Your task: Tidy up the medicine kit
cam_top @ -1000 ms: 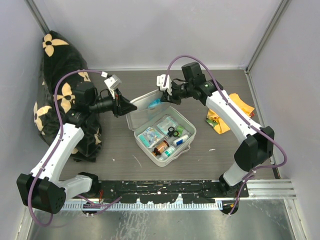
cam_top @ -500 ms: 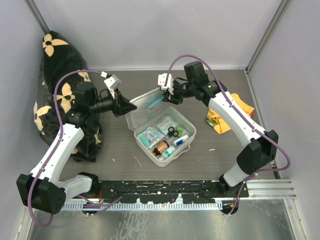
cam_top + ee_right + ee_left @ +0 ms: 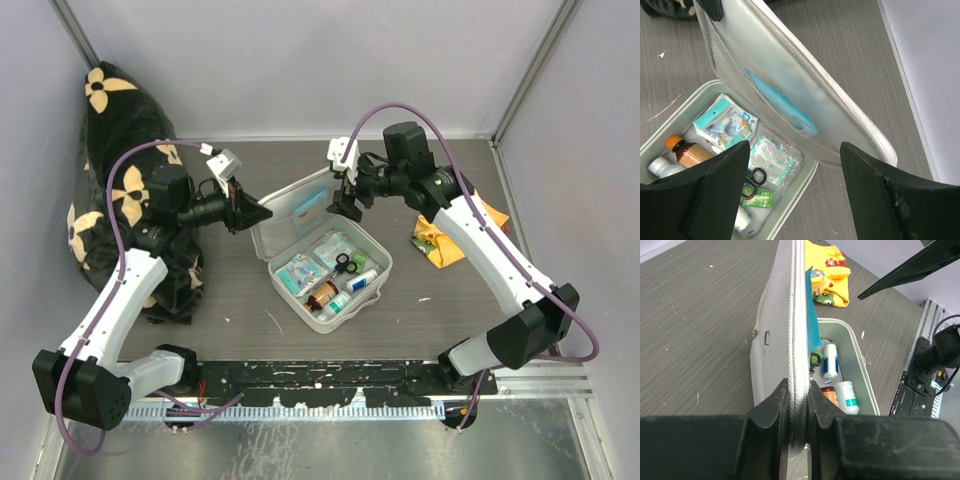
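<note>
The medicine kit lies open at the table's centre, its tray [image 3: 384, 270] packed with packets, small bottles [image 3: 830, 362] and black scissors [image 3: 754, 180]. Its lid [image 3: 290, 205] stands raised on edge. My left gripper [image 3: 799, 390] is shut on the lid's ribbed rim at the lid's left end [image 3: 262, 213]. A blue packet [image 3: 782, 102] sits in the lid's mesh pocket. My right gripper [image 3: 794, 147] hangs open above the lid's right end and the tray's far corner [image 3: 345, 198], touching nothing.
A black cloth with pale flowers [image 3: 110, 130] is heaped against the left wall. An orange-yellow cloth [image 3: 440, 240] lies to the right of the kit, under my right forearm. Grey walls close the table on three sides.
My right gripper has opened and drawn back to the right, away from the lid, leaving the blue packet in the pocket. The left gripper has kept its hold on the lid.
</note>
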You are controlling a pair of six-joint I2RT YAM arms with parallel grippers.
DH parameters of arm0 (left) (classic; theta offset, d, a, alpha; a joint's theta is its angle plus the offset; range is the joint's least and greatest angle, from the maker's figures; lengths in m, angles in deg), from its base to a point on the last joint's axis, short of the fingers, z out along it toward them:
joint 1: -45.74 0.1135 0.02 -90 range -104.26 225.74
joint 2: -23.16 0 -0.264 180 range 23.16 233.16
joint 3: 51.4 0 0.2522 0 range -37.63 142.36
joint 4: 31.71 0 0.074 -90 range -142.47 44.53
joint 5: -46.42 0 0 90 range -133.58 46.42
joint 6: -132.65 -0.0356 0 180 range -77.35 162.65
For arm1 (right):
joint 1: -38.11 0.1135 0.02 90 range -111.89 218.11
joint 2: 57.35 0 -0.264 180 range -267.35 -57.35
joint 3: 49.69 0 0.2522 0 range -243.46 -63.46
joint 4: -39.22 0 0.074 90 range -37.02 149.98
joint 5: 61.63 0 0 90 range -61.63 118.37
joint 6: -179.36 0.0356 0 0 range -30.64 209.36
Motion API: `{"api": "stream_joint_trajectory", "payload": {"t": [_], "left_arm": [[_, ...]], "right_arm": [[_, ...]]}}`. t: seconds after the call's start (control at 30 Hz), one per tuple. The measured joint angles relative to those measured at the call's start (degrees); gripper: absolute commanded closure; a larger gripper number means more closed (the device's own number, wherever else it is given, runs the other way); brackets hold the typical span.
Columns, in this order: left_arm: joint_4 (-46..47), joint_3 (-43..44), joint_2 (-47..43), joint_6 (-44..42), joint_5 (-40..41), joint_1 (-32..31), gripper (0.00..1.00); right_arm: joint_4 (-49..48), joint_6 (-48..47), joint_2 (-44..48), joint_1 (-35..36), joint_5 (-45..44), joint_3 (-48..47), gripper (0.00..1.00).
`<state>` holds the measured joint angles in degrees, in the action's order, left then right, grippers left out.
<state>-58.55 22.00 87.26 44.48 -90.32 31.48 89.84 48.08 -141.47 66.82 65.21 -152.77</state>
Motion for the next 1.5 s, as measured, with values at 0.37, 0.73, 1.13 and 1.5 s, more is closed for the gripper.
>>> {"api": "stream_joint_trajectory", "payload": {"t": [0.37, 0.73, 1.13, 1.5], "left_arm": [[-0.81, -0.55, -0.46, 0.00, -2.91, 0.00, 0.55], [-5.33, -0.55, -1.68, -1.97, -7.17, -0.83, 0.40], [-9.11, -0.55, -1.99, -5.38, -9.07, -2.19, 0.34], [-13.20, -0.57, -2.40, -9.38, -10.67, -2.29, 0.24]], "right_arm": [[-3.98, 10.75, 8.09, -4.63, -8.68, 9.77, 0.19], [-4.68, 17.92, 16.13, -7.93, -16.79, 18.38, 0.17], [-2.75, 18.97, 17.70, -8.59, -17.27, 22.25, 0.17], [-0.68, 18.23, 19.65, -9.51, -15.04, 22.97, 0.17]]}}
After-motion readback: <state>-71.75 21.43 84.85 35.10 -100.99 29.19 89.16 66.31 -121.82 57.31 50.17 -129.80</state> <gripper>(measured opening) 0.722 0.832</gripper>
